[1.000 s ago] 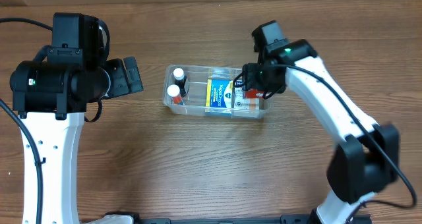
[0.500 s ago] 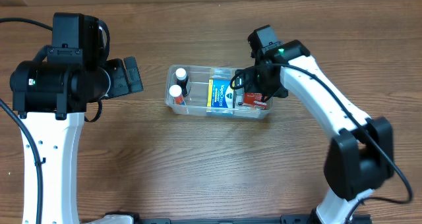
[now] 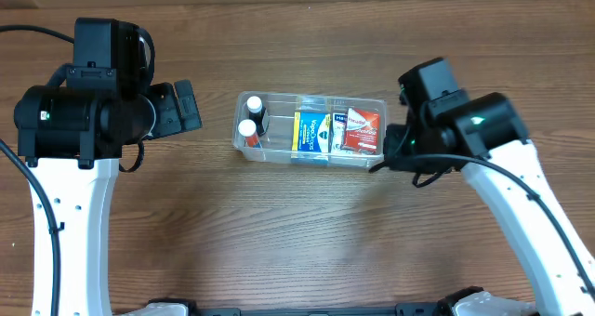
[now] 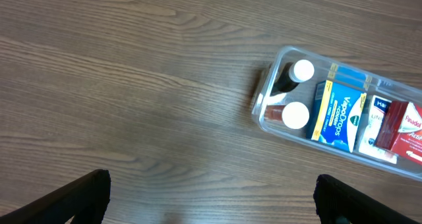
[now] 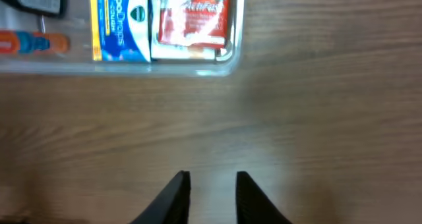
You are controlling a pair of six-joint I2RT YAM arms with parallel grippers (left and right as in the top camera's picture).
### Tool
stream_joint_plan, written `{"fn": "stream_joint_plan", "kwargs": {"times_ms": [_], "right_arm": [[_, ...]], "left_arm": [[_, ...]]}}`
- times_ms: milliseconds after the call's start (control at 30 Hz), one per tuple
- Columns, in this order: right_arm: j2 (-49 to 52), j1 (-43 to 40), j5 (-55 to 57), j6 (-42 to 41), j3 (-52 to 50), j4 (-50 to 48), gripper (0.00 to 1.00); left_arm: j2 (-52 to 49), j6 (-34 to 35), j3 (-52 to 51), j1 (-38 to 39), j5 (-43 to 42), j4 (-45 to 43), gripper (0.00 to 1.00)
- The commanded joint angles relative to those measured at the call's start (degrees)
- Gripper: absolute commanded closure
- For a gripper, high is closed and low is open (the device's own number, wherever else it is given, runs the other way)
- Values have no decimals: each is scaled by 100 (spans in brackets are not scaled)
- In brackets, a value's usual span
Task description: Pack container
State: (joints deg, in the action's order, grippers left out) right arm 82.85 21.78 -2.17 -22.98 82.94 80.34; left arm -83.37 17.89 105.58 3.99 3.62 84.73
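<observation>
The clear container [image 3: 279,141] lies at the table's middle. Inside it are two white-capped bottles [image 3: 249,116], a blue and yellow box [image 3: 310,133], a small white box [image 3: 338,130] and a red box [image 3: 363,130]. My right gripper [image 3: 379,164] hangs just off the container's right end, near its front corner. In the right wrist view this gripper [image 5: 212,184] is slightly open and holds nothing, over bare wood below the container [image 5: 227,66]. My left gripper [image 4: 212,197] is wide open and holds nothing, well left of the container [image 4: 262,102].
The left arm [image 3: 84,121] stands over the table's left side and the right arm [image 3: 521,195] runs down the right side. Bare wooden tabletop [image 3: 307,232] surrounds the container.
The right gripper has drawn back from over the container's right end to a spot beside it, leaving the red box inside, and its jaws have nearly shut. The left arm has not moved.
</observation>
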Motion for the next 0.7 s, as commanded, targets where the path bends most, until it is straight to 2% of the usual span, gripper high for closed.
{"fn": "stream_joint_plan", "kwargs": {"times_ms": [0,100,267,433,533,667], "right_arm": [[31,13,-208,-105,-949,-623,80],[68,13,-225,-103,-1781,-1523,82],[396,13,-199,55,-2503,-2874,82],[634,13,-179,52,-2514,-3628,81],[643,13,-177,52,-2514,-3950,73],[643,11,-190,46,-2514,-3893,74]], "left_arm": [[11,-28,33,-22,-26,9,0],[11,-31,33,-22,-24,17,0],[11,-28,33,-22,-26,33,0],[11,-28,33,-22,-26,37,0],[11,-28,33,-22,-26,37,0],[11,-31,33,-22,-26,44,0]]}}
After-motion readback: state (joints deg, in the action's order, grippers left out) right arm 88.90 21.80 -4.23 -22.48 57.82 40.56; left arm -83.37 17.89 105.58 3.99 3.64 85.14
